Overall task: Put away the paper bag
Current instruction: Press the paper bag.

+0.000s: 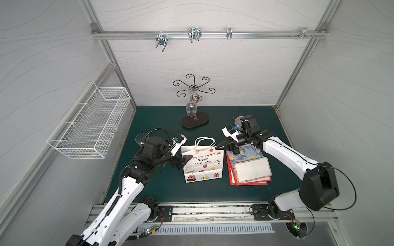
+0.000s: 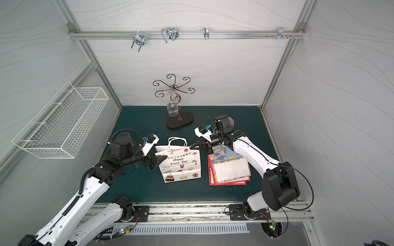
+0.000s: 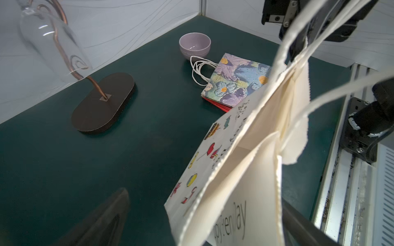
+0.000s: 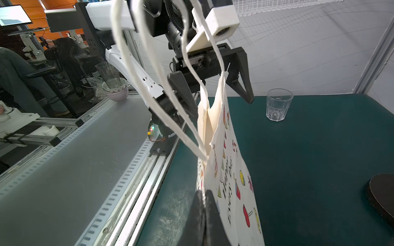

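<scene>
The paper bag (image 1: 203, 165) (image 2: 181, 167) is white with coloured drawings and "Happy Every Day" printed on it. It hangs above the green table (image 1: 162, 191), its white cord handles (image 1: 204, 141) loose. My right gripper (image 1: 218, 147) (image 2: 191, 147) (image 4: 205, 199) is shut on the bag's rim at the right corner. The bag (image 4: 230, 181) runs from there toward my left gripper (image 1: 184, 161) (image 2: 158, 160) (image 4: 213, 91). That gripper is open, its fingers straddling the opposite corner of the bag (image 3: 245, 170) without pinching it.
A stack of flat paper bags (image 1: 249, 168) lies right of the held one. A glass stand (image 1: 195, 122) with a hanging wine glass is behind. A white wire basket (image 1: 89, 125) hangs on the left wall, hooks (image 1: 194, 34) on the back rail. A purple bowl (image 3: 195, 45) and tumbler (image 4: 278, 105) stand on the table.
</scene>
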`<state>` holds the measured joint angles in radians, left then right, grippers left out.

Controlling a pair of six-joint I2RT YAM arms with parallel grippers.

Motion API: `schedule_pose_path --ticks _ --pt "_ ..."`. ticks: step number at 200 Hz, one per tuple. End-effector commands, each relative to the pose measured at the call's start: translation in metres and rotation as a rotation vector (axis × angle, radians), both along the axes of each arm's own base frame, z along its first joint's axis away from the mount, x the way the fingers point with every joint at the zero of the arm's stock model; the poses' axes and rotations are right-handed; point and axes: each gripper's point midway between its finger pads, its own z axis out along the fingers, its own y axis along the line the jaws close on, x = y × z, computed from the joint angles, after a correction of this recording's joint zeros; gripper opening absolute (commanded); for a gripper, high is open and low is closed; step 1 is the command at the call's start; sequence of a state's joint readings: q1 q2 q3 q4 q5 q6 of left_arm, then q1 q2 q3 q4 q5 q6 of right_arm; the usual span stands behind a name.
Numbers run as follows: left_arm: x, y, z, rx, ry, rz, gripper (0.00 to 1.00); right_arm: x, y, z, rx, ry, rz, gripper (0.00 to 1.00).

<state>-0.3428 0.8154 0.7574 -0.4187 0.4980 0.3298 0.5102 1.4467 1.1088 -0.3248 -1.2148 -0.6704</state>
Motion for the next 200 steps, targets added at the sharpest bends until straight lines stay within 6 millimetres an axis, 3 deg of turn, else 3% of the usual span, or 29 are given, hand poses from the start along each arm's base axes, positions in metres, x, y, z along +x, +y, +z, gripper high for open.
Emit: schedule_pose_path --ticks 1,23,94,108,115,132,153,200 --pt "-0.006 -0.016 0.02 -0.073 -0.088 -0.133 1.0 -0.003 0.002 0.003 0.007 0.022 0.028 0.0" --pt "-0.014 -0.022 0.015 -0.085 -0.09 -0.198 0.92 0.0 0.004 0.005 0.002 0.027 0.025 0.0" --pt "-0.034 -0.031 0.022 -0.137 -0.085 -0.312 0.2 0.004 0.004 0.007 -0.022 0.051 -0.011 0.01" --pt "-0.038 -0.032 0.027 -0.141 -0.085 -0.328 0.0 0.003 0.004 0.014 -0.014 0.044 -0.019 0.04" --pt "-0.039 -0.032 0.03 -0.14 -0.092 -0.334 0.0 0.003 0.003 0.016 -0.014 0.045 -0.023 0.05" --pt "-0.041 -0.032 0.037 -0.148 -0.093 -0.341 0.0 0.003 0.002 0.024 -0.019 0.042 -0.052 0.21" --pt "-0.044 -0.032 0.048 -0.163 -0.102 -0.342 0.0 0.0 -0.005 0.035 -0.028 0.02 -0.105 0.5" --pt "-0.052 -0.032 0.076 -0.206 -0.11 -0.338 0.0 -0.004 -0.043 0.061 0.034 -0.008 -0.261 0.8"
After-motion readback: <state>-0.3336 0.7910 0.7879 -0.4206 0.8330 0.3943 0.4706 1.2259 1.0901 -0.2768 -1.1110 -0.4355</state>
